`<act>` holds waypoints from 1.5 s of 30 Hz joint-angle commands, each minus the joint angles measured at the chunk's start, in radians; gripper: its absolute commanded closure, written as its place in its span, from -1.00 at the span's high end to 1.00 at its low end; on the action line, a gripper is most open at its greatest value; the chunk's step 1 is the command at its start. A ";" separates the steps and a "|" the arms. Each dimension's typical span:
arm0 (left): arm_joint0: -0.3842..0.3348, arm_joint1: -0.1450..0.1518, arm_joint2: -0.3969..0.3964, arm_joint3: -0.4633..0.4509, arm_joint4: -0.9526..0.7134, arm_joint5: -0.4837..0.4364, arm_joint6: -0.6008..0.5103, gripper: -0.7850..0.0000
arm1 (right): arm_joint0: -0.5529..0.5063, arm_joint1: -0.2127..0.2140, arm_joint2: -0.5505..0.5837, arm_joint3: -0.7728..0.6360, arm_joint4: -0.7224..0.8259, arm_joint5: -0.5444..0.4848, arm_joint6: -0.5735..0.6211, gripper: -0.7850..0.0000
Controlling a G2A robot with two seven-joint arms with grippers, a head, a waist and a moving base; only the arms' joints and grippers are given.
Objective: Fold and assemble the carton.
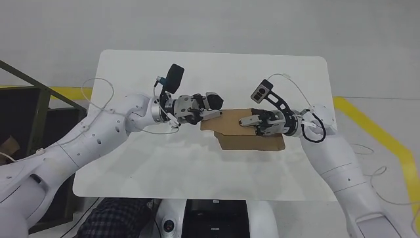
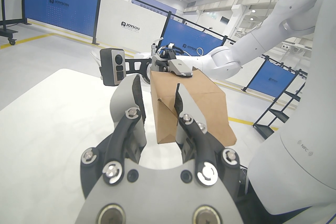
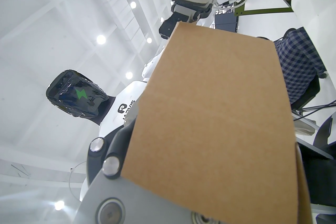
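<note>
While the right jaws pinch the carton [image 1: 226,125] at its 3 o'clock end to steady it | left jaws part-open at 9 o'clock, one finger [image 2: 189,104] against the end flap, likely to tuck it | carton over desk [image 1: 289,74] centre.

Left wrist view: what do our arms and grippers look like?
Both arms are glossy white rounded shells: left arm, right arm. The left gripper has a silver-grey base with screws, black linkages and pale grey fingers with black ribbed pads; the right gripper looks similar. Each wrist carries a black camera on a bracket.
</note>
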 commanded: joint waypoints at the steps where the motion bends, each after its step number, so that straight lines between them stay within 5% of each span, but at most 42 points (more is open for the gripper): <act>1: -0.001 0.001 -0.001 0.003 0.003 0.000 0.008 -0.25 | 0.001 0.000 -0.001 0.002 -0.002 -0.001 -0.001 -1.00; 20: 0.057 0.082 -0.083 0.030 0.086 0.000 0.046 -0.16 | -0.001 0.007 0.026 0.006 -0.028 -0.001 -0.008 -1.00; 45: 0.003 0.006 0.005 0.001 0.002 0.000 -0.081 -0.14 | 0.005 0.000 -0.002 -0.004 -0.030 0.004 -0.014 -1.00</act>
